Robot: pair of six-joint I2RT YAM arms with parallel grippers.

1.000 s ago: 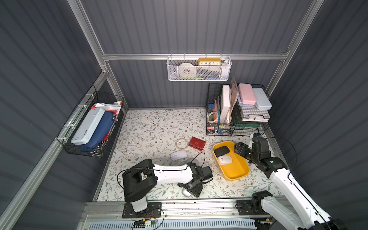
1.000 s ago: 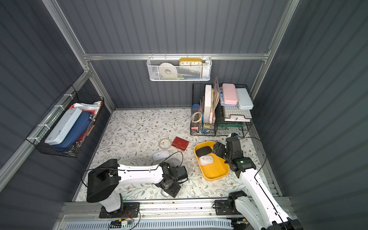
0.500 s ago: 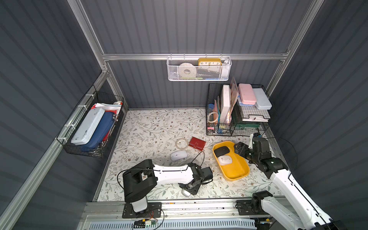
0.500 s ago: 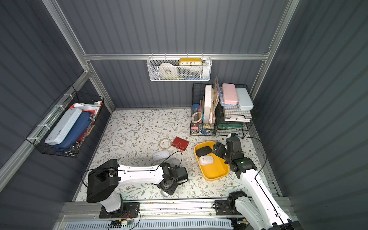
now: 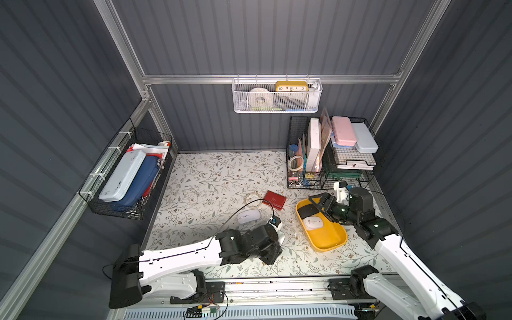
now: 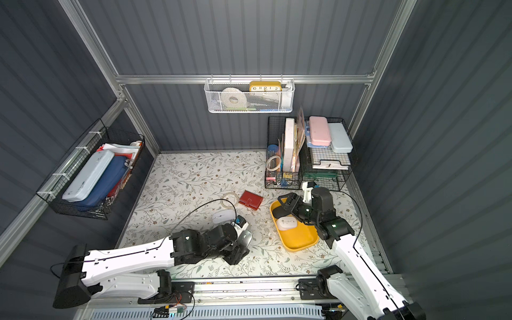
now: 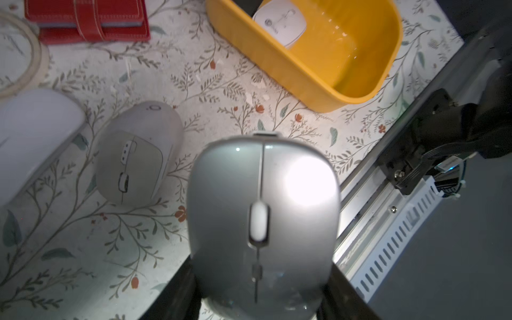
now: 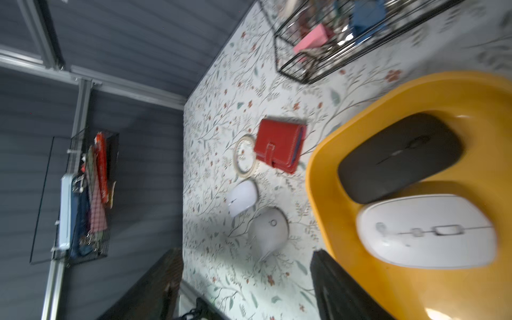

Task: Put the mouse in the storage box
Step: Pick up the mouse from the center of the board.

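Top views first: we log the floral-papered table (image 5: 210, 177) as the largest item. The yellow storage box (image 5: 329, 235) sits angled on its right half, near the front edge.

The left claw (image 5: 273, 253) is raised over the table near its front edge, left of the box, with bare table between them. Left wrist view shows it clamped on the grey mouse (image 7: 263, 221), a finger (image 7: 177, 293) against each flank. The mouse's right side meets the front rail in that view, and the box is just beyond its nose. The mouse is clear of the table.

The right claw (image 5: 316, 202) hangs over the box's far end, jaws apart and gripping nothing.

Against the frames one second and half a second back:
- A light mouse then lay exposed just in front of the left claw. It no longer shows there in both top views.
- The left jaws have closed since.
- The right claw reaches slightly further over the box.

Smaller items:
- The black mouse (image 8: 399, 155) and white mouse (image 8: 426, 230) lie inside the box, touching.
- The beige mouse (image 7: 138, 155) and flat pale mouse (image 5: 248, 216) are on the table near the left claw.
- The red wallet (image 5: 274, 200) lies further back.
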